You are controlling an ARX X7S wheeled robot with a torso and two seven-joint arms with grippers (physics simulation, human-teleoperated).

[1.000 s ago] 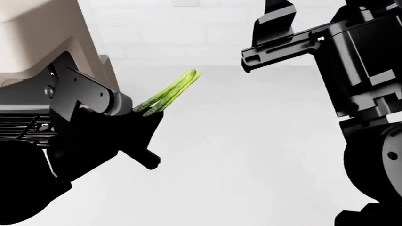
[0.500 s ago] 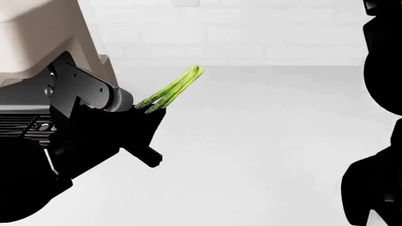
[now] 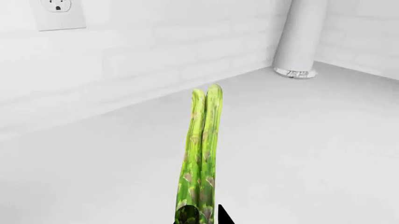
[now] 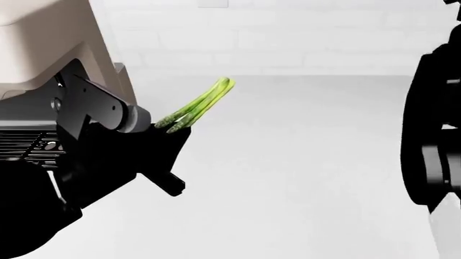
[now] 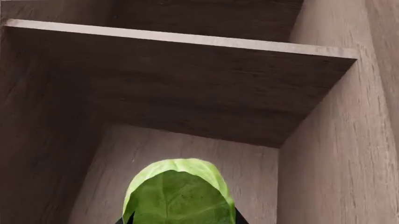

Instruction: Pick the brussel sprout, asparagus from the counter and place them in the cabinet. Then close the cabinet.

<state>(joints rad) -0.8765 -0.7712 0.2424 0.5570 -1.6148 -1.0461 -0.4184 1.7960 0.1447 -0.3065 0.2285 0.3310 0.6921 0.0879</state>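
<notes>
Your left gripper (image 4: 176,129) grasps the thin, bendy green asparagus (image 4: 198,105) by its tips; hold gently. Your right gripper (image 5: 181,219) grasps the soft leafy brussel sprout (image 5: 177,193).

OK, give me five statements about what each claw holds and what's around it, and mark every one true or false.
1. The left claw holds the asparagus. True.
2. The asparagus lies flat on the counter. False: it is lifted, its spears pointing toward the back wall.
3. The right wrist view shows the brussel sprout in front of a wooden cabinet shelf. True.
4. The brussel sprout rests on the counter beside the asparagus. False: it sits at the right claw, facing the cabinet interior.
5. A wall outlet shows in the left wrist view. True.
</notes>
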